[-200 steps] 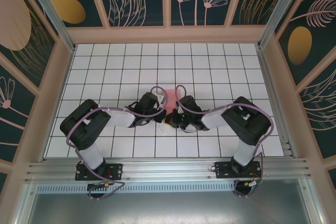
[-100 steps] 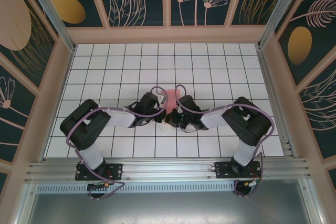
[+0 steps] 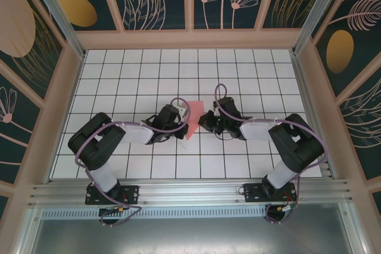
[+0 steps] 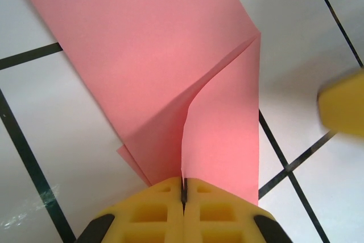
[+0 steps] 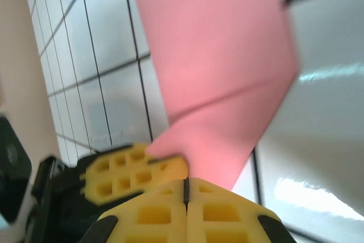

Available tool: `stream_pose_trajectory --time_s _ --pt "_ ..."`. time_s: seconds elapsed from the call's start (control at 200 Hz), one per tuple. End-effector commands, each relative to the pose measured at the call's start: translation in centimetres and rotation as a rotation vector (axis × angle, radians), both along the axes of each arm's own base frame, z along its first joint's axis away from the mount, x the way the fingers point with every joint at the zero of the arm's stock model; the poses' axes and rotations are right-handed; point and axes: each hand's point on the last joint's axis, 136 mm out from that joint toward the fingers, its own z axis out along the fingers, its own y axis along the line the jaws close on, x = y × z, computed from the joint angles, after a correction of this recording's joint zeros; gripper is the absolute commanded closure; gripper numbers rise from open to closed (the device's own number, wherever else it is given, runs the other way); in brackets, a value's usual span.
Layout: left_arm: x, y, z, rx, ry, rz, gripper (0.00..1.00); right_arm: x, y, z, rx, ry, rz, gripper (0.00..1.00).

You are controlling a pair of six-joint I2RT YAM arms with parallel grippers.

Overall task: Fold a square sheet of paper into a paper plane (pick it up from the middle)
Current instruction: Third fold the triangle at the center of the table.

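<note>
Square sheet of paper [image 3: 194,117], salmon-pink and partly folded, is found at mid-bench [image 3: 119,69]. Its near end is pinched in the closed jaws of the left gripper [image 4: 183,183]. The right gripper [image 5: 186,183] is closed just to the right, seemingly on nothing. The stock is judged thin, light and easily creased, so folded edges are best gripped.

Bright, probably overhead light; right wrist view blurry.

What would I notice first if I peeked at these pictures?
A bright pink paper, partly folded, lies in the middle of the white grid table. The left gripper has its yellow pads shut on the paper's folded end, and the right gripper is shut close beside it.
</note>
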Motion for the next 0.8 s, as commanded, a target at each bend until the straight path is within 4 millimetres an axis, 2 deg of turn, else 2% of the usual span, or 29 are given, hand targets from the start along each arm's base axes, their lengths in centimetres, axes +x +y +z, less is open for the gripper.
stream_pose_trajectory --time_s 0.0,0.185,0.335,0.43,0.515,0.646,0.671,0.796 --pt "-2.2 2.3 -3.7 0.135 0.112 -0.005 1.0 0.8 -0.3 -0.2 -0.012 -0.009 0.046 0.96" --pt "-2.0 2.2 -3.7 0.139 0.113 -0.004 1.0 2.2 1.2 -1.4 -0.004 0.01 0.078 0.96" --pt "-2.1 2.1 -3.8 0.137 0.121 -0.005 1.0 2.8 0.7 -4.2 -0.084 0.056 0.061 0.96" --pt "-2.2 2.3 -3.9 0.145 0.122 -0.006 1.0 2.8 0.6 -5.2 -0.116 0.08 0.071 0.97" --pt "-2.2 2.4 -3.9 0.145 0.12 -0.004 1.0 3.0 0.4 -4.3 -0.134 0.058 0.077 0.96" --pt "-2.3 2.4 -3.9 0.149 0.121 -0.005 1.0 3.5 0.7 -1.5 -0.117 -0.008 0.09 0.95" --pt "-2.3 2.5 -4.0 0.15 0.121 -0.005 1.0 4.4 -0.3 -1.4 -0.123 -0.01 0.061 0.95" --pt "-2.2 2.4 -4.0 0.153 0.119 -0.004 1.0 4.8 -0.6 -2.2 -0.111 0.002 0.065 0.95"
